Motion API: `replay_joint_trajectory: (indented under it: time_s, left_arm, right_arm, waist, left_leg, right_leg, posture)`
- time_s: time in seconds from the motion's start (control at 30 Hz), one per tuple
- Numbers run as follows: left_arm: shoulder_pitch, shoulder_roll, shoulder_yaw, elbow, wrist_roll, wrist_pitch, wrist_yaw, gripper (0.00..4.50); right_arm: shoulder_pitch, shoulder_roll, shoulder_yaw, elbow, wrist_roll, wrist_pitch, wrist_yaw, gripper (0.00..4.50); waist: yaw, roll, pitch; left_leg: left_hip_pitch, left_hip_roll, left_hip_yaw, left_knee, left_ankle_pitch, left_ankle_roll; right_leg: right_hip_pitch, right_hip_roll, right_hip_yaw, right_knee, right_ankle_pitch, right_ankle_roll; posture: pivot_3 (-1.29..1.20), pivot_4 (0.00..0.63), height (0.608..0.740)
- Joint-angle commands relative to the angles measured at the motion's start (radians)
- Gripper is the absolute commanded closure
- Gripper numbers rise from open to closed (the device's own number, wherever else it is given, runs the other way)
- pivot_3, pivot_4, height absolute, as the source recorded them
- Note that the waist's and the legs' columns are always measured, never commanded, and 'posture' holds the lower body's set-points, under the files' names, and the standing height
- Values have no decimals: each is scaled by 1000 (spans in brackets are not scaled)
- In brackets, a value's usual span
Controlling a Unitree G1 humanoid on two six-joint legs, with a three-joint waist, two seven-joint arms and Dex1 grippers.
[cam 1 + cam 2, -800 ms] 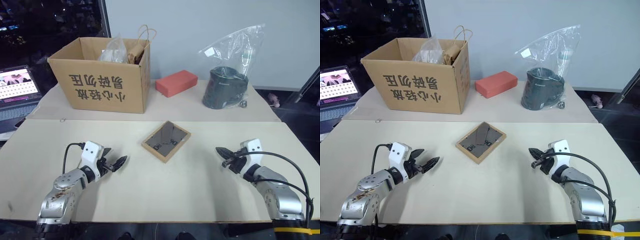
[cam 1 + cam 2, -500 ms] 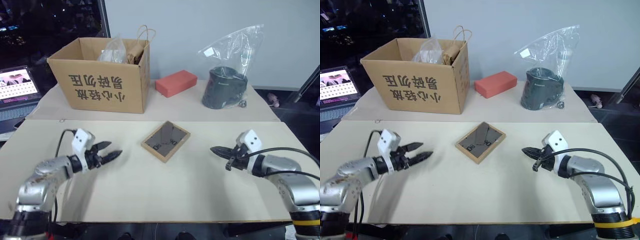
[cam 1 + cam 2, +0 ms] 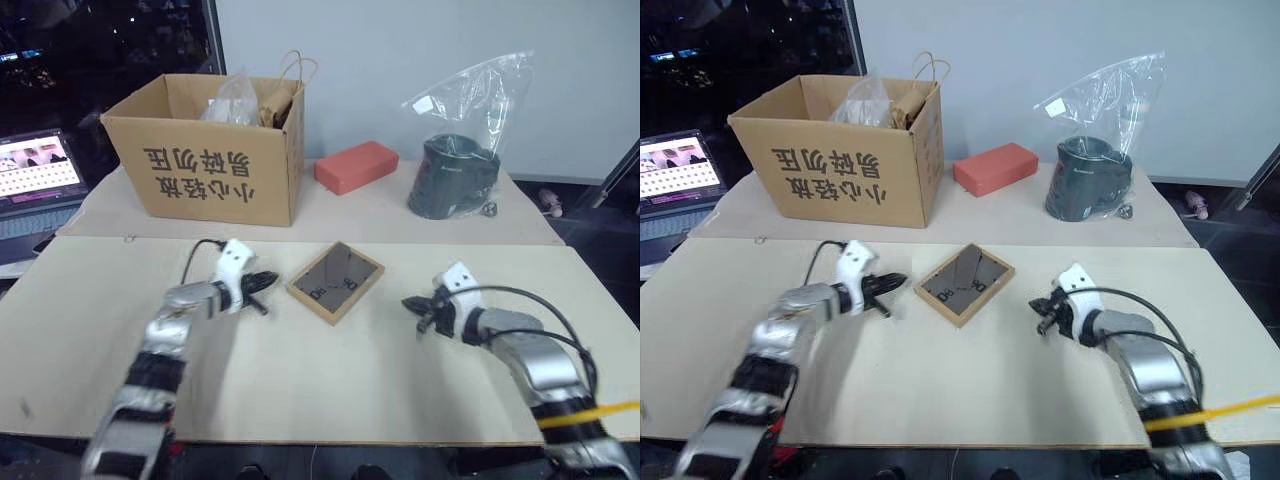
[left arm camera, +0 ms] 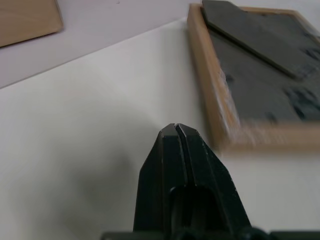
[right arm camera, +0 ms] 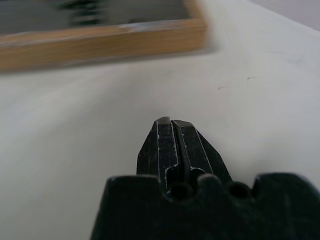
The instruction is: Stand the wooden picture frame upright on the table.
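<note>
Picture frame (image 3: 335, 283) lies face-down between the closed, empty left gripper (image 3: 262, 284) and right gripper (image 3: 412, 305); open both before pinching opposite edges.

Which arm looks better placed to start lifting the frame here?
Probably the left: the left gripper, fingers shut, sits just beside the wooden picture frame, lying back-up; the right gripper, also shut, is farther from it.

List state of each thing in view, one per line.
wooden picture frame: flat on the table, dark back up, not held
left hand: shut, empty, beside the frame
right hand: shut, empty, apart from the frame
cardboard box: open, bags inside
laptop: screen on
</note>
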Motion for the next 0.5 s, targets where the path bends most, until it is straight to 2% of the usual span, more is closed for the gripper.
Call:
replay_joint_trajectory:
  time_s: [0.03, 0.13, 0.2, 0.33, 0.5]
  left_arm:
    - [-103, -51, -19, 206, 85, -125, 62, 4459]
    - [-173, -100, -12, 350, 106, -165, 90, 4459]
    - [-190, -128, -23, 375, 97, -156, 14, 4459]
    - [-109, -128, -85, 209, 52, -43, -228, 4459]
    - [79, -15, -174, -134, 25, 148, -395, 4459]
  right_arm:
    - [-95, 53, 22, 111, -52, -44, -39, 4500]
    - [-168, 107, 24, 216, -68, -75, -59, 4500]
    - [-214, 134, 34, 290, -87, -112, -57, 4500]
    - [-287, 165, 44, 389, -98, -165, -16, 4500]
    - [-270, 182, 102, 318, -100, -132, 89, 4500]
  waist:
    - [-4, 0, 0]
    - [-5, 0, 0]
    - [-4, 0, 0]
    - [-5, 0, 0]
    - [-13, 2, -1]
  left_leg:
    - [0, 0, 0, -1, 0, 0]
    - [0, 0, -1, -4, 0, 0]
    - [0, -1, -1, -4, 0, 0]
    - [0, -1, -2, -4, 1, -1]
    - [1, -1, -4, -5, 1, -1]
  right_leg:
    - [-1, 0, 0, 0, 0, -1]
    - [-1, 0, 0, 0, 1, -1]
    - [-1, 0, -1, 0, 1, -1]
    - [1, 0, -1, 0, 1, -1]
    - [1, 0, -3, 1, 0, -2]
  posture:
    - [0, 150, 716]
    - [0, 150, 716]
    - [0, 150, 716]
    - [0, 150, 716]
    - [0, 150, 716]
